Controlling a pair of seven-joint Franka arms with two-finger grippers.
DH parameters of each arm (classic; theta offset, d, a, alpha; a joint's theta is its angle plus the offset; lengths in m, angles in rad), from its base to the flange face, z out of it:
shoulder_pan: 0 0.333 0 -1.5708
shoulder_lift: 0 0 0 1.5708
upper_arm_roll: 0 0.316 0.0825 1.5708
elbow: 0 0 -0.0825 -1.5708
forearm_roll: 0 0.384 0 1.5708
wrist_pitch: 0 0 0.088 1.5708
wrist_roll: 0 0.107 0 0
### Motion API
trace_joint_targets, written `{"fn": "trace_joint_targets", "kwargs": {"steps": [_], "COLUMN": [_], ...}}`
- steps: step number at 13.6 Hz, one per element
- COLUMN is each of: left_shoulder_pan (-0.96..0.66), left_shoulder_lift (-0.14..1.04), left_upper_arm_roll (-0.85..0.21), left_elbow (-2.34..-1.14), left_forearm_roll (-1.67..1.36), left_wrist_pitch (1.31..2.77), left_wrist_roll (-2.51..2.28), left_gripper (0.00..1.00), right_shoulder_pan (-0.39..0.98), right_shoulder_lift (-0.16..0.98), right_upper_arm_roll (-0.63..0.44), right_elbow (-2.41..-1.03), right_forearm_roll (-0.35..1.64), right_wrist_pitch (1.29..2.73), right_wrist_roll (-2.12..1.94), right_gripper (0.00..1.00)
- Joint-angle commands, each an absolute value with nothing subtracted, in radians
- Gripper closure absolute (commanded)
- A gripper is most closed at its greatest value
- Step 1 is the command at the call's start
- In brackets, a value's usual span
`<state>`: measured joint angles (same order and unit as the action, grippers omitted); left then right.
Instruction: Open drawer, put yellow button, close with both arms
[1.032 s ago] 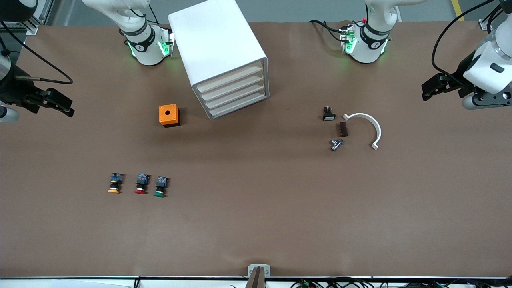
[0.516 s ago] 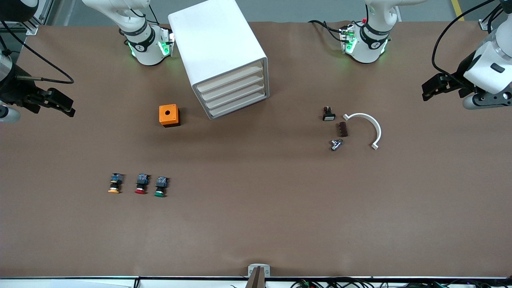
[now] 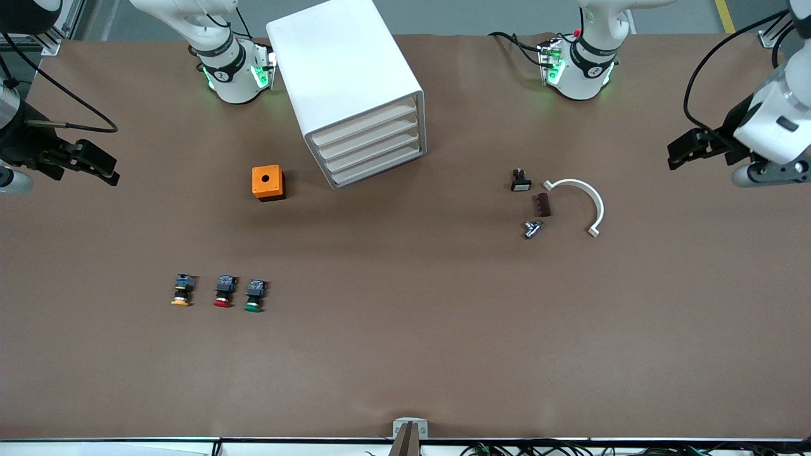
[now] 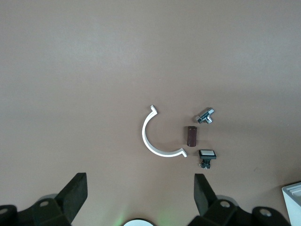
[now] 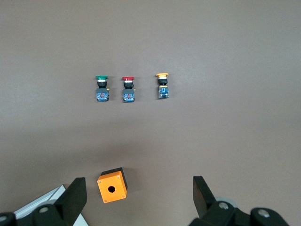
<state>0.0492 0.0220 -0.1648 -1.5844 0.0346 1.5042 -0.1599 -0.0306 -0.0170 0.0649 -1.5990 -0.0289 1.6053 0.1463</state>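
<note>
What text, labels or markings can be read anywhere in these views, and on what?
None readable.
Right arm's base: small dark round emblem, too small to read.
Left arm's base: the same emblem, too small to read.
Cabinet, orange box, yellow button: no print visible.

This is a robotics lab or test cell. A wide tabletop [image 3: 405, 354] under brown covering carries two white arm bases [image 3: 231, 69] glowing green, with loose black cables [image 3: 516, 44] at its edge. Aluminium framing [image 3: 60, 28] stands at one corner above a grey floor.
</note>
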Motion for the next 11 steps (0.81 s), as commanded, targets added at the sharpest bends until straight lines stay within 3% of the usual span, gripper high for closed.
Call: {"fn": "trace_joint_targets", "kwargs": {"steps": [1,6,11], "left_shoulder_pan": [0.048,0.038,0.029], "left_shoulder_lift": [0.049,0.132,0.309], "left_upper_arm_roll": [-0.17,-0.173,-0.179], "left_elbow": [-1.554,-1.548,-1.528], "left_forearm_roll": [0.035,0.02,0.023], "left_wrist_pitch": [1.483,1.496,1.543], "left_wrist_roll": [-0.158,-0.187,-0.371], "left_gripper": [0.0,0.0,0.0], "right_shoulder_pan": [-0.038,-0.061,-0.1], "right_shoulder_lift": [-0.02,0.009,0.075], "right_upper_arm_roll": [0.069,0.069,0.067], "right_elbow": [-1.594,-1.588,-1.589], "right_forearm_roll": [-0.015,-0.009,0.06], "right_wrist_pitch": [1.615,1.637,1.666], "right_wrist_roll": [0.137,0.135,0.059], "right_gripper": [0.0,0.0,0.0]}}
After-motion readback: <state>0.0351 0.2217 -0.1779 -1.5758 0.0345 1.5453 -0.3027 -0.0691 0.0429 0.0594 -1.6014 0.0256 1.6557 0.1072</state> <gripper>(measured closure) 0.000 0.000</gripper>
